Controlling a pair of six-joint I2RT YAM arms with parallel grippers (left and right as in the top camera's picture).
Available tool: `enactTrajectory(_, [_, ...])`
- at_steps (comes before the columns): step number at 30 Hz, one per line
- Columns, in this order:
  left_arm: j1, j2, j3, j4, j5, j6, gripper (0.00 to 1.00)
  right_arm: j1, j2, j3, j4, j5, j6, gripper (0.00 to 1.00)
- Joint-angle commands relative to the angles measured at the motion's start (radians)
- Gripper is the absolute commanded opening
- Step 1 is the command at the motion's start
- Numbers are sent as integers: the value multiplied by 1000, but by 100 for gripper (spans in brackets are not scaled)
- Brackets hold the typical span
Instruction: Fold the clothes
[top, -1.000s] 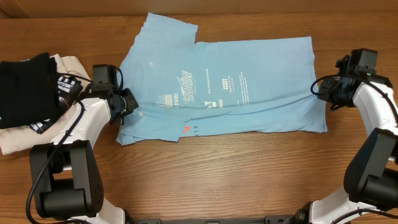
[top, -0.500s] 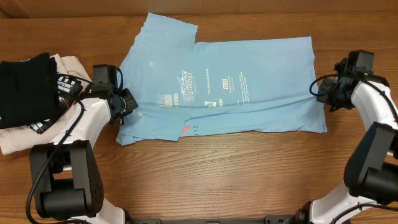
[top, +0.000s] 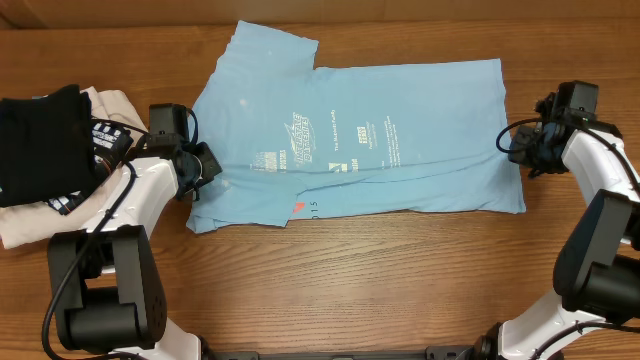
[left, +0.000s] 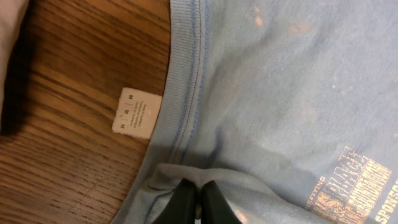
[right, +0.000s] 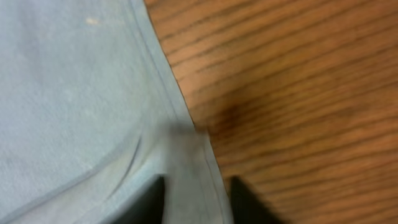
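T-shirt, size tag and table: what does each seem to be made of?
The T-shirt looks like soft, matte, cotton-type knit, judging by the ribbed collar and limp creases; the fibre itself cannot be confirmed. The size tag is a thin white woven or printed fabric label, too blurred to tell which. The table shows brown wood grain with a smooth low sheen, possibly laminate.

On white tag (left: 135, 112) at shirt (left: 280, 81) collar, left of centre in left wrist view: "M", repeated; finer lines unreadable. Lower right there, tilted print (left: 357, 186) seemingly reading "PLACE", cut by frame edge. Overhead, mid-shirt lettering too small to read.
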Motion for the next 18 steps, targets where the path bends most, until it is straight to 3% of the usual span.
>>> enactTrajectory(1, [5, 8, -3, 1, -27, -11, 16, -2, -4, 3, 13, -22, 1, 57])
enactTrajectory(11, [7, 7, 3, 17, -24, -10, 24, -3, -4, 3, -21, -22, 1, 64])
enactTrajectory(18, [8, -8, 77, -38, 94, 26, 47, -3, -4, 3, -124, -19, 1, 66])
